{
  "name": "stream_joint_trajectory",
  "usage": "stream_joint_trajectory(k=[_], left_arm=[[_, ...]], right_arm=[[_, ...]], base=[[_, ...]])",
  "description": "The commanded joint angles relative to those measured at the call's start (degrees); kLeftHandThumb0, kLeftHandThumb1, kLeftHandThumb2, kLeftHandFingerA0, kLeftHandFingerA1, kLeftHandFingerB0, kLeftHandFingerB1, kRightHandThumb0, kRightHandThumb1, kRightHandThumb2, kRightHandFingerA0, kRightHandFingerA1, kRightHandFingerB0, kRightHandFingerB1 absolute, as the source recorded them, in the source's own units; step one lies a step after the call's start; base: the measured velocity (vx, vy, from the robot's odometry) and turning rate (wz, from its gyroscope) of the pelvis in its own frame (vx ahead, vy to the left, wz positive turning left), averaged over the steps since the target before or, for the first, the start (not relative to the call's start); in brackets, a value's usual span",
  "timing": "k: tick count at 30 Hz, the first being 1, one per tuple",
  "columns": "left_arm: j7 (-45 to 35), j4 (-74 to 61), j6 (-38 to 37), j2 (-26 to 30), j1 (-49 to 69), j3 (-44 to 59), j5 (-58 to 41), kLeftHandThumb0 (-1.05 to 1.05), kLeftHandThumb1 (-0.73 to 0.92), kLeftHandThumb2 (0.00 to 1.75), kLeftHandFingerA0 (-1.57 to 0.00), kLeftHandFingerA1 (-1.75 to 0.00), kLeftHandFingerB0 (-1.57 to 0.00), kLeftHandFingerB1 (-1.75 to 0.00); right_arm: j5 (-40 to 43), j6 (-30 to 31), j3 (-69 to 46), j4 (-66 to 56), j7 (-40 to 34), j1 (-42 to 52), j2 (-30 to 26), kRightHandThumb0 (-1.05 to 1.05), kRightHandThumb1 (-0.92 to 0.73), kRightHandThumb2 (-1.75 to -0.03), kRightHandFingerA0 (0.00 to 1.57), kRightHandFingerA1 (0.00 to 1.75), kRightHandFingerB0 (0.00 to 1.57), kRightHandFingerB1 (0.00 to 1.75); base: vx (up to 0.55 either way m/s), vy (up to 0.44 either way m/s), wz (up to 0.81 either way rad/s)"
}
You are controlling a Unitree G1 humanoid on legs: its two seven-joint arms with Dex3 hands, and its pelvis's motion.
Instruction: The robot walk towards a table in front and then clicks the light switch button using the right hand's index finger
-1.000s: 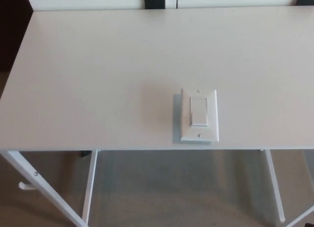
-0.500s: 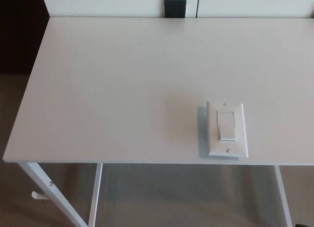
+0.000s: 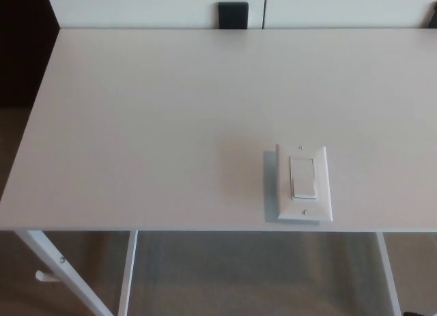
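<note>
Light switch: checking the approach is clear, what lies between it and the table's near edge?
Nothing: the head view shows only bare table between the light switch and that edge.

One camera on the robot's head looks down from close above the near edge of the white table (image 3: 150,125), seeing across to its far edge and left corners.

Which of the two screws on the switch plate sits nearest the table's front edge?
The lower screw, below the rocker; the upper screw sits above it, farther back.
</note>
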Motion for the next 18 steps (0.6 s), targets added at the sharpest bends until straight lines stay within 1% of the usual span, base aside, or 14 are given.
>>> stream_joint_trajectory(k=[1, 4, 5, 6, 7, 8, 9, 11, 12, 13, 14, 16, 17, 18], left_arm=[[0.38, -0.20, 0.97, 1.37, 0.52, 0.21, 0.72, -0.27, 0.58, 0.57, -0.42, -0.41, -0.42, -0.39], [-0.25, -1.08, 1.78, 1.89, 0.35, 0.53, 0.18, -0.28, 0.59, 0.57, -0.39, -0.41, -0.41, -0.39], [-0.42, -1.27, 2.01, 1.95, 0.37, 0.59, 0.04, -0.28, 0.59, 0.57, -0.39, -0.41, -0.41, -0.39], [-0.39, -1.59, 2.23, 2.14, 0.39, 0.80, -0.13, -0.29, 0.58, 0.57, -0.40, -0.41, -0.41, -0.39], [-0.54, -1.61, 2.22, 2.22, 0.42, 0.97, -0.33, -0.30, 0.57, 0.57, -0.41, -0.42, -0.41, -0.40], [-0.61, -1.61, 2.21, 2.25, 0.43, 1.03, -0.41, -0.30, 0.57, 0.57, -0.41, -0.42, -0.41, -0.40], [-0.80, -1.58, 2.02, 2.37, 0.47, 1.05, -0.43, -0.31, 0.57, 0.57, -0.41, -0.42, -0.41, -0.40], [-1.41, -1.61, 1.98, 2.59, 0.47, 1.02, -0.59, -0.30, 0.57, 0.57, -0.41, -0.42, -0.40, -0.39], [-1.41, -1.74, 2.00, 2.60, 0.44, 1.00, -0.58, -0.31, 0.57, 0.57, -0.41, -0.42, -0.40, -0.39], [-1.40, -1.93, 2.04, 2.60, 0.40, 0.97, -0.55, -0.31, 0.57, 0.57, -0.41, -0.42, -0.40, -0.39], [-1.32, -2.68, 2.88, 2.71, 0.40, 0.94, -0.58, -0.30, 0.57, 0.56, -0.41, -0.41, -0.39, -0.38], [-1.41, -2.74, 3.10, 2.87, 0.11, 1.15, -0.80, -0.31, 0.56, 0.56, -0.40, -0.41, -0.39, -0.38], [-1.32, -2.77, 2.87, 3.02, 0.14, 0.93, -0.40, -0.31, 0.58, 0.57, -0.41, -0.41, -0.38, -0.38], [-1.28, -2.80, 2.78, 3.08, 0.16, 0.83, -0.23, -0.31, 0.58, 0.57, -0.41, -0.41, -0.38, -0.38]], right_arm=[[-5.06, -2.91, 6.09, -17.24, 0.17, 9.67, -1.15, -0.42, -0.68, -0.63, 0.20, 0.62, 0.07, 0.45], [-7.51, -1.67, 10.17, -33.17, 1.07, 17.80, -3.49, -0.41, -0.71, -0.60, 0.24, 0.57, 0.11, 0.41], [-7.77, -1.57, 10.73, -36.31, 1.47, 19.66, -4.11, -0.41, -0.71, -0.60, 0.24, 0.57, 0.11, 0.41], [-8.41, -1.60, 11.52, -41.15, 1.97, 22.11, -5.15, -0.48, -0.63, -0.79, 0.27, 0.60, 0.10, 0.46], [-8.50, -1.63, 11.81, -44.38, 2.19, 23.82, -5.68, -0.64, -0.53, -0.88, 0.28, 0.64, 0.12, 0.52], [-8.50, -1.56, 11.92, -45.64, 2.25, 24.47, -5.88, -0.64, -0.53, -0.88, 0.28, 0.64, 0.12, 0.52], [-7.53, -1.45, 11.80, -51.16, 3.29, 27.42, -6.83, -0.52, -0.59, -0.83, 0.28, 0.62, 0.09, 0.49], [-5.74, -2.82, 11.28, -57.16, 5.00, 30.77, -8.31, -0.51, -0.59, -0.83, 0.27, 0.64, 0.08, 0.50], [-5.14, -3.51, 10.79, -59.17, 5.40, 31.88, -8.72, -0.48, -0.66, -0.61, 0.26, 0.63, 0.12, 0.48], [-4.25, -4.57, 10.05, -62.16, 6.00, 33.54, -9.33, -0.48, -0.66, -0.61, 0.26, 0.63, 0.12, 0.48], [-1.75, -4.80, 8.26, -68.74, 6.99, 36.49, -10.05, -0.55, -0.54, -0.86, 0.27, 0.64, 0.13, 0.53], [-0.53, -4.96, 7.32, -72.33, 7.38, 37.79, -10.34, -0.55, -0.53, -0.85, 0.28, 0.65, 0.14, 0.54], [0.92, -4.70, 5.60, -76.86, 7.54, 39.88, -10.54, -0.53, -0.62, -0.60, 0.29, 0.63, 0.20, 0.51], [1.56, -4.40, 4.85, -79.04, 7.58, 40.90, -10.66, -0.53, -0.62, -0.60, 0.29, 0.63, 0.20, 0.51]], base=[[-0.01, -0.026, 0.06], [0.00, 0.000, 0.00], [0.00, 0.000, 0.00], [0.00, 0.000, 0.00], [0.00, 0.000, 0.00], [0.00, 0.000, 0.00], [0.00, 0.000, 0.00], [0.00, 0.000, 0.00], [0.00, 0.000, 0.00], [0.00, 0.000, 0.00], [0.00, 0.000, 0.00], [0.00, 0.000, 0.00], [0.00, 0.000, 0.00], [0.00, 0.000, 0.00]])
